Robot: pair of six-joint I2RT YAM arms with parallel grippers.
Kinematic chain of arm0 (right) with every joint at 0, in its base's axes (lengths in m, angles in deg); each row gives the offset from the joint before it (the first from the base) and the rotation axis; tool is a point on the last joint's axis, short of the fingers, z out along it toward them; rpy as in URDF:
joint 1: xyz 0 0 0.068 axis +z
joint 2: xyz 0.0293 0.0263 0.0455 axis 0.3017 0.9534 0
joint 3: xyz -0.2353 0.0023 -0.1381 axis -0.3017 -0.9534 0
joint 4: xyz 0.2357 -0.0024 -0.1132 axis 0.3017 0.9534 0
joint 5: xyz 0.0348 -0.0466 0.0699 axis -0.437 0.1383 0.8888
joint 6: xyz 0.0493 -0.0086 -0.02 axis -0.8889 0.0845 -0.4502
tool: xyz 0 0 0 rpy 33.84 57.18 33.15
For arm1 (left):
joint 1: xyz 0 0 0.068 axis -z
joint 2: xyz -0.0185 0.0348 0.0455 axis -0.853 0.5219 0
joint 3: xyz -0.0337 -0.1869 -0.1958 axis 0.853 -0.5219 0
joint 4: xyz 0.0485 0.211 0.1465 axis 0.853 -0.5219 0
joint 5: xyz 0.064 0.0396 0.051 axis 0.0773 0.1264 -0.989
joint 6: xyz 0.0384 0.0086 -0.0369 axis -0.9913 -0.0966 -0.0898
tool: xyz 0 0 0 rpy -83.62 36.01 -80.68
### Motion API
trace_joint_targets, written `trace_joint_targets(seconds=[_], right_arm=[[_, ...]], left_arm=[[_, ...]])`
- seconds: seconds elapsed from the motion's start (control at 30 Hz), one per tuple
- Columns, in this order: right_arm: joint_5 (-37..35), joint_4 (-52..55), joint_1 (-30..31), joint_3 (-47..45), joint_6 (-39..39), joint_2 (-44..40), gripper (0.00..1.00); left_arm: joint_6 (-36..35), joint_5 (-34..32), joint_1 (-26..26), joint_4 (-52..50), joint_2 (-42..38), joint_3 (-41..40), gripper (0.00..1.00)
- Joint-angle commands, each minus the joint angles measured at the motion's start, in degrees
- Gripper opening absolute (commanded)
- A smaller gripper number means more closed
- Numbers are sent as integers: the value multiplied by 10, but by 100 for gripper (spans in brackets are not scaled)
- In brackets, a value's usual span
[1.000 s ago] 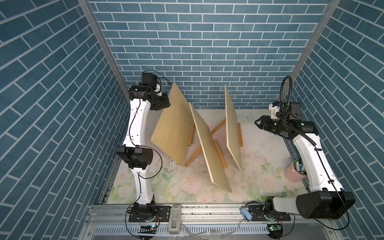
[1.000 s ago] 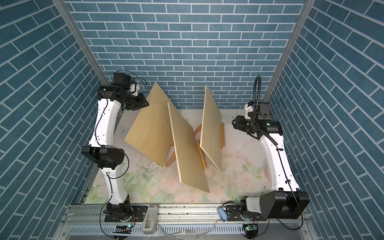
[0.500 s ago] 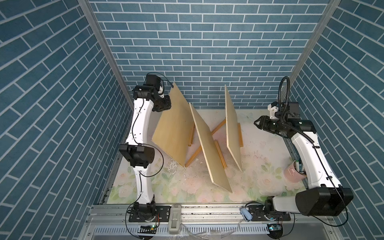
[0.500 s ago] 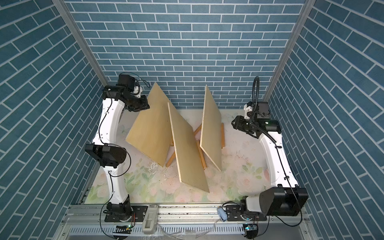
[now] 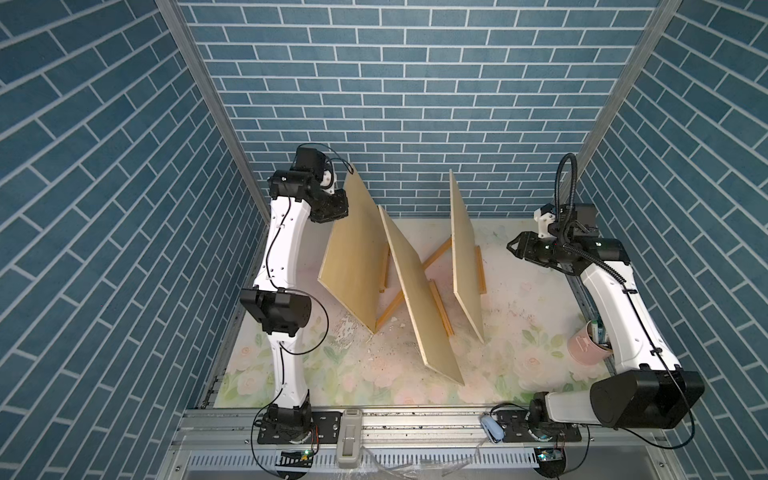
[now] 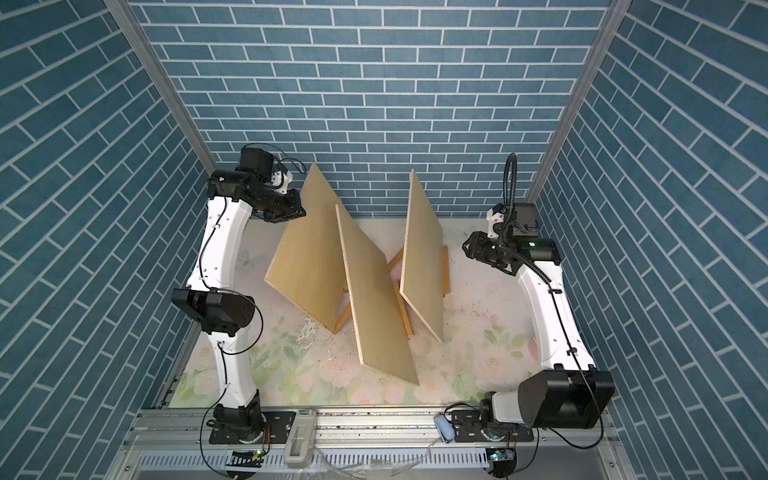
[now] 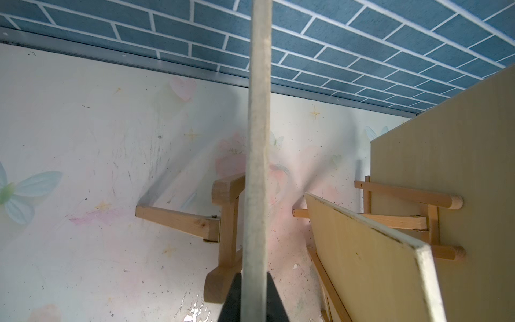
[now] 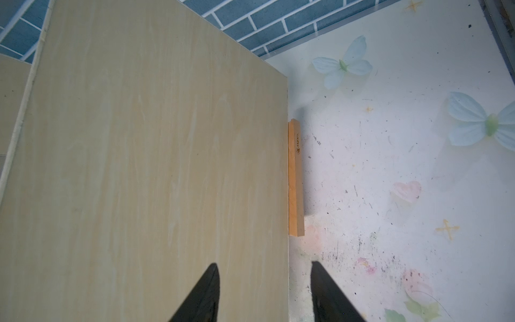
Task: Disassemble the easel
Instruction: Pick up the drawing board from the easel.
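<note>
Since a second ago: left claw (image 7: 252,276), pinched shut on the top edge of the left board (image 5: 353,257), has moved right and swung the board with it; right claw (image 5: 510,245) has not shifted

Grip is on the panel's thin upper edge, probably because that is its one part clear of the easel (image 7: 225,223): the wooden frame props the panel from behind, legs on the tabletop (image 5: 519,311), so a pull from above should free it from its ledge. Middle board (image 5: 419,291) and right board (image 5: 463,249) lean on their own frames, untouched. Right claw hangs part-open near the right board's outer face, apart from it, nothing between its fingers; judged to be waiting its turn or ready to steady. Task barely begun: all three panels are on their frames
</note>
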Motion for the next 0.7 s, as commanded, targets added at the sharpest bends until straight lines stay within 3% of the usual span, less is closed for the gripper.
trace_joint_targets(seconds=[0.0,0.67], right_arm=[[5,3,3,4,10,5,53],[13,-10,2,-22,10,-12,52]], left_arm=[[4,-33,-1,-7,11,2,0],[3,-35,27,41,-104,2,0]])
